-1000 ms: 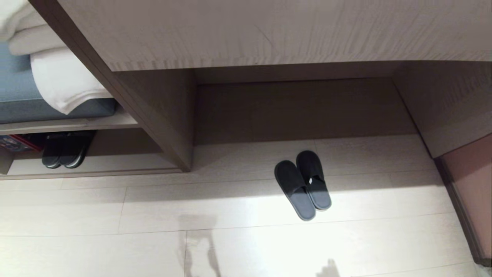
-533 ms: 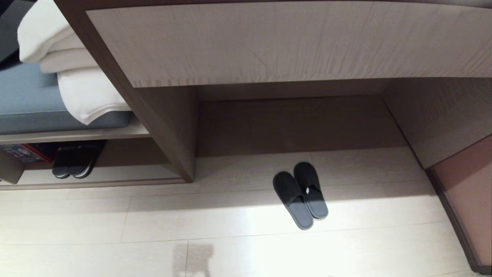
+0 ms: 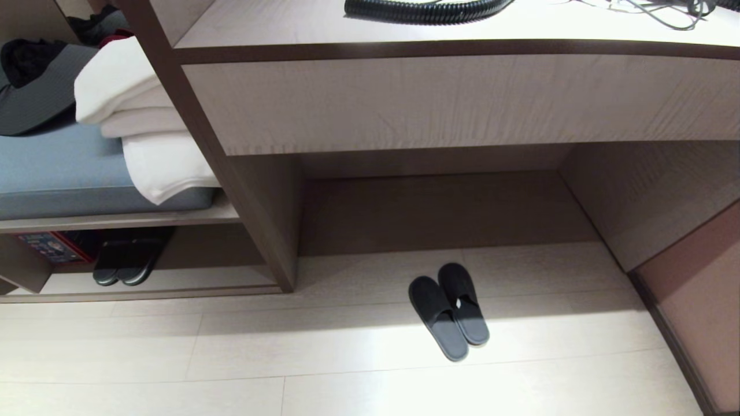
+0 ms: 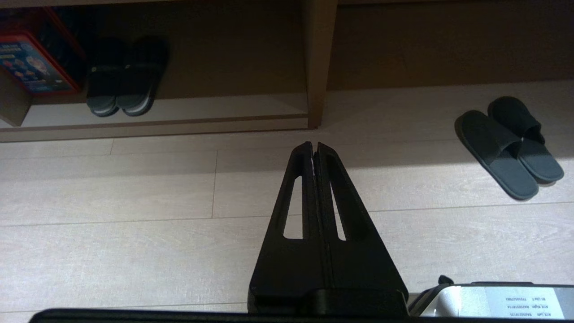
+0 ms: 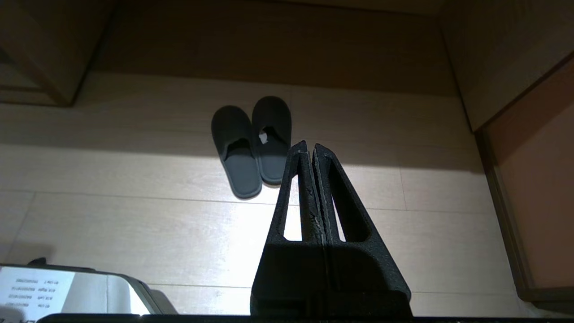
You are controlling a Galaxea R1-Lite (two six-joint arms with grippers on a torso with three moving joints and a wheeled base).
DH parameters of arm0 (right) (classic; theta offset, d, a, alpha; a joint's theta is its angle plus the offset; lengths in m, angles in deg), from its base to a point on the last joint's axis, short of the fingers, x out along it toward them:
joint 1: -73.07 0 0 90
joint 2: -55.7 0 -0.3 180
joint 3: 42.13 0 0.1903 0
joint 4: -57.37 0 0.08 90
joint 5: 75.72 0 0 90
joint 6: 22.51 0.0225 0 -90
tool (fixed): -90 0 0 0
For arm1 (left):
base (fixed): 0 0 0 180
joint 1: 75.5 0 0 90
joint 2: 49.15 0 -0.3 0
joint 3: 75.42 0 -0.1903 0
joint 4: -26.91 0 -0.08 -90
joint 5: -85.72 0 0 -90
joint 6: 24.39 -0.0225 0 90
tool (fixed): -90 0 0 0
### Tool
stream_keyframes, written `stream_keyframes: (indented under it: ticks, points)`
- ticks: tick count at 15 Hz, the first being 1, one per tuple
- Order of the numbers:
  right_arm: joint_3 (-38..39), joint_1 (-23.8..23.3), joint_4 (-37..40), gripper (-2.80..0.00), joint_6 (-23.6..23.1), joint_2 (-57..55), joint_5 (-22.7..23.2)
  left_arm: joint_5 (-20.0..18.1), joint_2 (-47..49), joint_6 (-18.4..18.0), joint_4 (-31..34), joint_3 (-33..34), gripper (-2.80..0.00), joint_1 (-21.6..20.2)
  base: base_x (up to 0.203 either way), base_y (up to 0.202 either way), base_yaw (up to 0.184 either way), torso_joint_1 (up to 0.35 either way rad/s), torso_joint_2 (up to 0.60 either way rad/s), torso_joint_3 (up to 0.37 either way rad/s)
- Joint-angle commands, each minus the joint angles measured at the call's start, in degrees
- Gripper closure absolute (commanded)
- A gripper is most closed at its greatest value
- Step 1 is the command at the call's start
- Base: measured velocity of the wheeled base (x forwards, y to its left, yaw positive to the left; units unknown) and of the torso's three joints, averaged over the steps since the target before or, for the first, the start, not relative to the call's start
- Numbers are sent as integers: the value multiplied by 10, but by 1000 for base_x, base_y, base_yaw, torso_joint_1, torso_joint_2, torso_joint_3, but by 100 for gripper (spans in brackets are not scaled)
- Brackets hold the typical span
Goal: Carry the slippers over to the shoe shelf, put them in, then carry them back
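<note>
Leftmost in the head view, a grey-blue cushion [image 3: 58,179] lies on a shelf board with folded white towels [image 3: 144,133] stacked on it and dark clothing [image 3: 34,86] heaped behind. Beneath that board is the shoe shelf [image 3: 173,280], a low pale wooden cubby with a raised bottom board; inside it stands a chunkier dark pair of slippers [image 3: 127,263] side by side, with a red printed box [image 3: 52,248] just beside them, further left. A dark-edged upright panel [image 3: 254,214] closes the cubby on its right and carries the desk top [image 3: 404,29], where a black ribbed hose [image 3: 428,10] and some thin cables [image 3: 653,11] lie. Under the desk is a taller open recess, and at its mouth the slippers [image 3: 450,310] rest on the pale plank floor [image 3: 347,358], touching each other, toes toward the recess, well apart from the shoe shelf. Neither arm shows in the head view. In the wrist views, the left gripper [image 4: 313,146] hangs above bare floor in front of the upright panel, its jaws pressed together and empty; the right gripper [image 5: 310,144] hangs over the floor just beside the slippers, jaws likewise clenched on nothing.
</note>
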Motion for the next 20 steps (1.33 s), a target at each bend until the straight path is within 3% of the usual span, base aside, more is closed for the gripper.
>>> stream_keyframes:
  ticks: [1,20]
  points:
    - [0,0,0,0,0,0,0,0,0,0,0,0,0,0,0,0,0,7,0,200]
    - [0,1,0,0,5,0,-2,0,0,0,0,1,0,0,0,0,0,2,1,201]
